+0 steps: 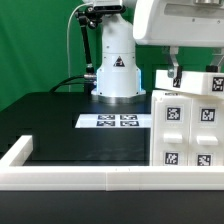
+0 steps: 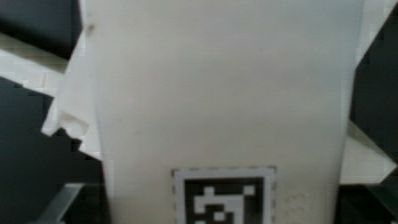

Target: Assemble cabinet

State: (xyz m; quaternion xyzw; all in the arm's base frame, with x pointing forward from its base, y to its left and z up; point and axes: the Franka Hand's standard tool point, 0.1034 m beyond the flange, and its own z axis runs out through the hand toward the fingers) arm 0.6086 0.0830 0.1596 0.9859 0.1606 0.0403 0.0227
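Here we see the tool (image 1: 174,72) directly above the cabinet (image 1: 190,125), which stands at three o'clock on the worktop (image 1: 60,120); a separate long white block (image 2: 205,90) runs straight under the wrist. The tool's jaws look spread wide, gripping that block.

cabinet (image 1: 189,128) right of marker board (image 1: 116,121) — exterior view

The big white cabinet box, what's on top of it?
The robot's hand hangs right over the top edge of the cabinet box. The box's front shows square marker tags. Whatever lies behind the box is hidden by it.
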